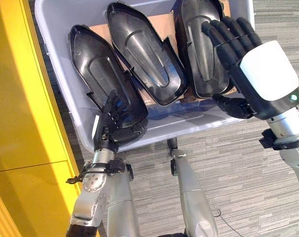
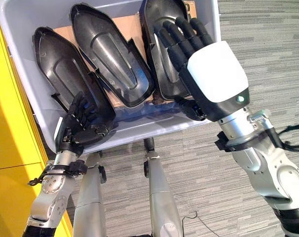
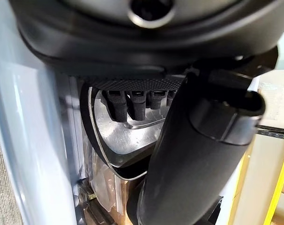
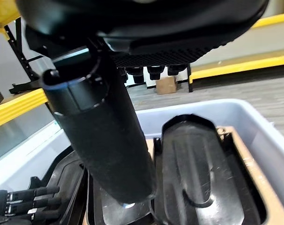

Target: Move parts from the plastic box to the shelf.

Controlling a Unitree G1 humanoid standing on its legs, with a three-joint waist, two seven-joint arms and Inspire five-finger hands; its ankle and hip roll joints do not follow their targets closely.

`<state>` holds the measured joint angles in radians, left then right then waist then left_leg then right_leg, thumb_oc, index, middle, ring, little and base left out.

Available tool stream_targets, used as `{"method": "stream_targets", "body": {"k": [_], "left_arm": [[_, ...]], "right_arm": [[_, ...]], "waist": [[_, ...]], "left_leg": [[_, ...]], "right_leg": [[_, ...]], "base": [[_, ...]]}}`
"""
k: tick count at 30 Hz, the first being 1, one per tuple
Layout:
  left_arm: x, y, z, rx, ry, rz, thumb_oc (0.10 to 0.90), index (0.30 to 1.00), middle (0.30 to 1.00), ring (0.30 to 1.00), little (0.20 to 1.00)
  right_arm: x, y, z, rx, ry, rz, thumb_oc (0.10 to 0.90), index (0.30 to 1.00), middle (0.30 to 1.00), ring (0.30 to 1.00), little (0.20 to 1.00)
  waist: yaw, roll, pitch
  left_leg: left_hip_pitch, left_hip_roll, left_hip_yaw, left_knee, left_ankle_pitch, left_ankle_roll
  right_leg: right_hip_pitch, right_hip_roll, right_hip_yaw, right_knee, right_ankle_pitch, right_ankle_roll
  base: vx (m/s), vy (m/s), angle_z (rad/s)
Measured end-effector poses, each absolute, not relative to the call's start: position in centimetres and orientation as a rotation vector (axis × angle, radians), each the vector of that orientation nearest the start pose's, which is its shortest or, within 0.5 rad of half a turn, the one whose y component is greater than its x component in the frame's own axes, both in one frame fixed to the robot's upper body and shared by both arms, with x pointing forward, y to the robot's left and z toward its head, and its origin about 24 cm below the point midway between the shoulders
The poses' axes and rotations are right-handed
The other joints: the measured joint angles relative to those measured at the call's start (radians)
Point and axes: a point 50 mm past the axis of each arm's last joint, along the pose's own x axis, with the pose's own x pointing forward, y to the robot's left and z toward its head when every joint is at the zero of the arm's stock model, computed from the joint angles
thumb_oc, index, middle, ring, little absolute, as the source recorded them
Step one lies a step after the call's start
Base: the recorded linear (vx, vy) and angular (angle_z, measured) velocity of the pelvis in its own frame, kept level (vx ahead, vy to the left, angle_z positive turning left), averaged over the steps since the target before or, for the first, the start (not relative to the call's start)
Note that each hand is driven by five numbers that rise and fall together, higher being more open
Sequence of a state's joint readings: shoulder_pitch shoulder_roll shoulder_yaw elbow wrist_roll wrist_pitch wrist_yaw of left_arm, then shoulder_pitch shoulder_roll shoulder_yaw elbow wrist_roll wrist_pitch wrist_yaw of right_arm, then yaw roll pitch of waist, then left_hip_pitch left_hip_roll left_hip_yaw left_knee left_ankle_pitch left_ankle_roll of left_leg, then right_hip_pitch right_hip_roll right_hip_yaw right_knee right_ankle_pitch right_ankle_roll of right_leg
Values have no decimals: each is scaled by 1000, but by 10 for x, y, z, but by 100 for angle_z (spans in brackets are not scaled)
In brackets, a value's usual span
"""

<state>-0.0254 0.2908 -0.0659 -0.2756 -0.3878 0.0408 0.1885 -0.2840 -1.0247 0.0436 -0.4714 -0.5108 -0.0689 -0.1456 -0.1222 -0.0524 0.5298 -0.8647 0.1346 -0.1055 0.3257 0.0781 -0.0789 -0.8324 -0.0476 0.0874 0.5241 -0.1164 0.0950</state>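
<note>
Black moulded parts, three side by side, lie in the pale plastic box; we find no writing on them.

We note the left hand reaching over the box's near wall, fingers open over the left part, thumb at its near rim. The right hand hovers above the right part, fingers straight and together, holding nothing. The middle part lies between the hands, over brown cardboard.

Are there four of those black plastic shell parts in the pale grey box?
No, the pale grey plastic box holds three black moulded shell parts, left, middle and right.
</note>
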Motion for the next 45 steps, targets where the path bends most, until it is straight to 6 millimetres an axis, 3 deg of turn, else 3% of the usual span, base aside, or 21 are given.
{"method": "stream_targets", "body": {"k": [11,17,33,45], "left_arm": [[255,172,117,-145,-256,10,900,1000,1000,1000,1000],[256,169,119,-167,-273,12,900,1000,1000,1000,1000],[258,170,117,-167,-267,30,900,1000,1000,1000,1000],[258,173,118,-170,-275,44,900,1000,1000,1000,1000]], "right_arm": [[265,-209,243,-1403,-764,-89,900,1000,1000,1000,1000],[275,-210,241,-1349,-734,-107,900,1000,1000,1000,1000],[285,-214,231,-1293,-676,-128,900,1000,1000,1000,1000],[278,-211,230,-1278,-694,-110,900,1000,1000,1000,1000]], "waist": [[41,11,0],[48,21,0],[49,28,-2],[44,28,-2]], "left_leg": [[-41,0,-7,1,1,-1],[-57,-1,-16,2,9,-13],[-56,-1,-25,20,5,-16],[-55,1,-20,19,2,-21]], "right_leg": [[-40,2,-4,6,-1,-1],[-60,2,-11,26,-8,-5],[-53,2,-18,40,-20,-10],[-62,2,-17,49,-21,-10]], "base": [[9,-2,1],[9,-5,4],[3,-1,1],[-3,2,0]]}}
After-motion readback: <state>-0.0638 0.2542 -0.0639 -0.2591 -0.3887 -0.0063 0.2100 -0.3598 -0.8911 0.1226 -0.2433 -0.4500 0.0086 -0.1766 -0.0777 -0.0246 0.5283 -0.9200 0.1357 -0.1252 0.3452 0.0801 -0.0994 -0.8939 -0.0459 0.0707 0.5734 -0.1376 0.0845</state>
